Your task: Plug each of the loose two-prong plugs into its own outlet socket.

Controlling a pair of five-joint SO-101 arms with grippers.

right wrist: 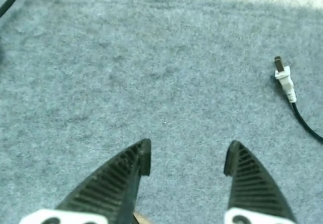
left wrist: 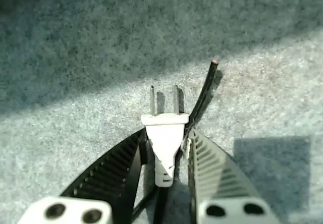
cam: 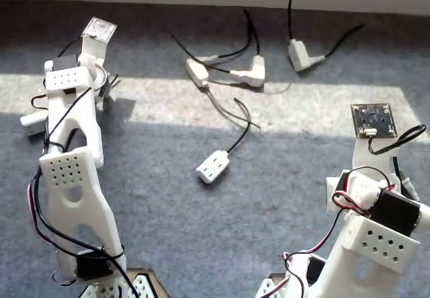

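My left gripper (left wrist: pixel 165 133) is shut on a white two-prong plug (left wrist: pixel 164 153), whose prongs point away from it, low over the grey carpet. A black cord end (left wrist: pixel 209 82) lies beside the plug. In the high view the left arm (cam: pixel 70 130) stretches along the left side. A white outlet socket (cam: pixel 213 166) on a black cord lies mid-carpet, and another white socket (cam: pixel 197 72) lies farther back. My right gripper (right wrist: pixel 186 151) hangs open over bare carpet, with a small white plug (right wrist: pixel 284 80) on a black cord lying off to one side.
Two white angled plug bodies (cam: pixel 252 73) (cam: pixel 299 56) with black cords lie near the back wall. A white piece (cam: pixel 30 123) sits beside the left arm. The right arm (cam: pixel 373 224) stands at the front right. A sunlit band crosses the carpet (cam: pixel 302 110).
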